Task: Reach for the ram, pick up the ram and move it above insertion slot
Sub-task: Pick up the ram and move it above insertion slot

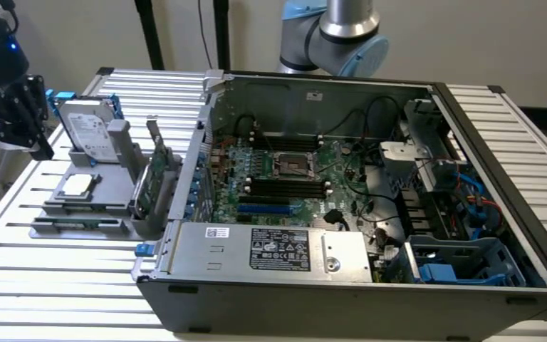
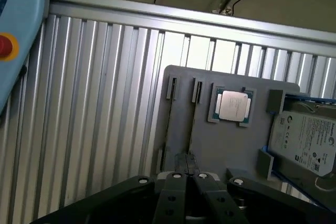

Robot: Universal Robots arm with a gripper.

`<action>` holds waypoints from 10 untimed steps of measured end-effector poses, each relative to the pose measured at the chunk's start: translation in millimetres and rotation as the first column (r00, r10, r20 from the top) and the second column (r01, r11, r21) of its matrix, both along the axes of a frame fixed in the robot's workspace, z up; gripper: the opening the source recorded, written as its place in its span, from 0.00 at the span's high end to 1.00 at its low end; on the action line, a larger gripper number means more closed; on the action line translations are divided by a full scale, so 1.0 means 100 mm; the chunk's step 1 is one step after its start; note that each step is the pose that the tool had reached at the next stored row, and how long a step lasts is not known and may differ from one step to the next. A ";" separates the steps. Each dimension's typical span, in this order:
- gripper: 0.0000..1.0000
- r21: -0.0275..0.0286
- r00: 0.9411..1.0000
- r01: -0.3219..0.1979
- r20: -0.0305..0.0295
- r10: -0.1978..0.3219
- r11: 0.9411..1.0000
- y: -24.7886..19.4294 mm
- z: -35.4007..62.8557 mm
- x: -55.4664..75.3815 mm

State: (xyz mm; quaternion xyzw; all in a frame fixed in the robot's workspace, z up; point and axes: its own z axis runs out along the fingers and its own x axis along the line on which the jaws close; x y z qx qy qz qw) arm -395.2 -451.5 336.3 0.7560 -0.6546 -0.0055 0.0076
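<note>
At the near end of the gray holder (image 1: 112, 194), low in its slot, lies what looks to be the ram (image 1: 82, 225), a thin green strip. Just beyond it sits the processor (image 1: 77, 184). On the exterior view's right of both stands the taller green card (image 1: 157, 178). Farther back, the hard drive (image 1: 91, 132) stands upright. The gripper (image 1: 15, 114) hangs at the far left of the exterior view, level with the hard drive and well apart from the ram. In the wrist view its fingers (image 2: 170, 192) meet at the tips and hold nothing.

With the tips pressed together like that, a descent would likely strike the ram's top edge instead of straddling it. The ram sits deep in the holder, so little of it is free to grip, and a shallow or off-centre hold could let it tilt or slip. The green card stands close enough to be brushed. The case wall (image 1: 196, 164) rises between the holder and the memory slots (image 1: 283, 187), so a low carry could clip it.
</note>
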 end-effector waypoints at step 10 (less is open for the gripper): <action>0.58 0.000 0.999 0.039 0.000 -0.039 0.999 -0.043 -0.040 0.00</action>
